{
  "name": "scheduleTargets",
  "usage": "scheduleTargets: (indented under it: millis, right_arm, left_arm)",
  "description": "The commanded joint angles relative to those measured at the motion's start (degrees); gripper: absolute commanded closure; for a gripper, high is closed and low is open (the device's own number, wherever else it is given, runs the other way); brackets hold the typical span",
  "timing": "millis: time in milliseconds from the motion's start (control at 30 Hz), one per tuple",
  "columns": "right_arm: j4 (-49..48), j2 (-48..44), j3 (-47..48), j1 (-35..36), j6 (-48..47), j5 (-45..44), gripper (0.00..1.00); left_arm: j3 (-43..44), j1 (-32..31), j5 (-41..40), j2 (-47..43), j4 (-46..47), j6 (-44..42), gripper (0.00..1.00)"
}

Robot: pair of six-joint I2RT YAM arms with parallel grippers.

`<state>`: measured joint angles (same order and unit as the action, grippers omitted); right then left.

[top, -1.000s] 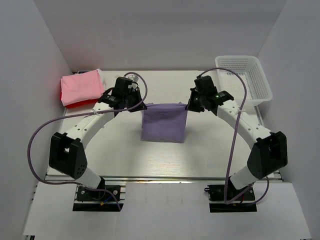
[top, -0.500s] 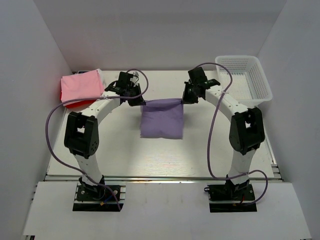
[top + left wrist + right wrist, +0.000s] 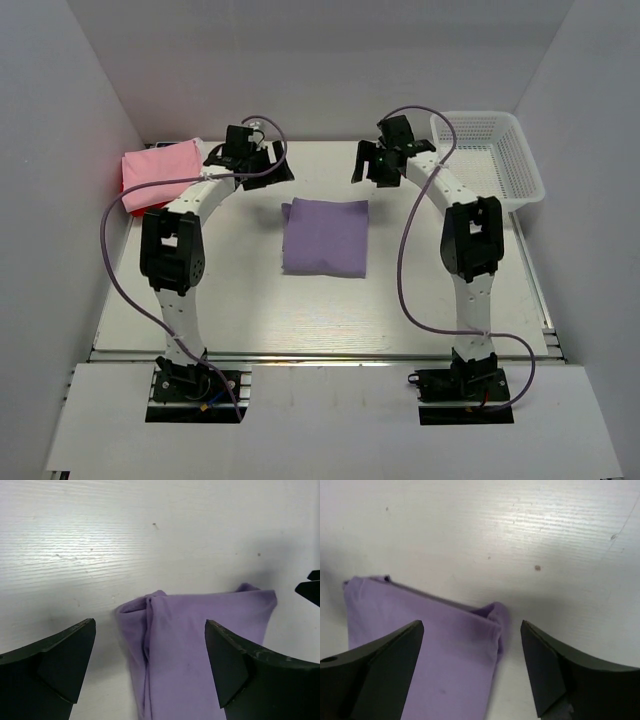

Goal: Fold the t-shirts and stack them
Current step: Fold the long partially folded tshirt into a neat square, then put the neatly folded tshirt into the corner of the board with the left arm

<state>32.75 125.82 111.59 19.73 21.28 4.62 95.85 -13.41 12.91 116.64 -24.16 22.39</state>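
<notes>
On the table (image 3: 200,300), the lavender t-shirt (image 3: 324,238) lies folded beneath the left tool (image 3: 150,627) and right tool (image 3: 472,626), both spread wide.

Lavender t-shirt (image 3: 324,237): folded square, flat, centre of table (image 3: 230,300). Pink t-shirt (image 3: 160,168): folded, atop red t-shirt (image 3: 132,203), far-left corner.

The left arm (image 3: 168,262) is standing tall from its base and stretching forward, its wrist (image 3: 243,152) bending inward and tipping down toward the surface. The right arm (image 3: 470,242) is mirroring that pose, its own wrist (image 3: 392,150) turning inward too. Both sets of jaws are gaping wide and hovering above the surface, well apart from each other.
</notes>
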Motion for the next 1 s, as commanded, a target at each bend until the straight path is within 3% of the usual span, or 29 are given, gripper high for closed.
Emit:
scheduleTargets:
  millis: [0, 33, 133, 333, 667, 967]
  right_arm:
    - [-1.6, -7.7, -3.7, 0.2, -2.6, 2.4, 0.15]
    - [-4.9, -9.2, -5.5, 0.3, -2.2, 4.5, 0.10]
    - [-10.3, -14.6, -16.9, 0.3, -1.1, 8.7, 0.10]
    - [-22.5, -20.0, -28.2, 0.6, 0.2, 17.9, 0.10]
    - [-30.5, -8.4, -29.3, 0.1, 3.4, 23.9, 0.10]
    - [-30.5, -3.0, -30.6, -0.1, 4.1, 20.9, 0.10]
  left_arm:
    - [-2.9, -1.5, 5.7, -5.5, 5.2, -2.9, 0.00]
    - [-5.4, -2.3, 9.6, -6.2, 6.9, -3.8, 0.00]
    - [-7.6, -2.9, 17.1, -5.4, 12.6, -3.2, 0.00]
    - [-7.6, -5.3, 18.3, -2.1, 15.7, -1.6, 0.00]
    - [-11.2, -4.1, 14.9, 5.8, 17.6, 0.7, 0.00]
    - [-14.9, -2.5, 9.9, 6.8, 16.0, 0.7, 0.00]
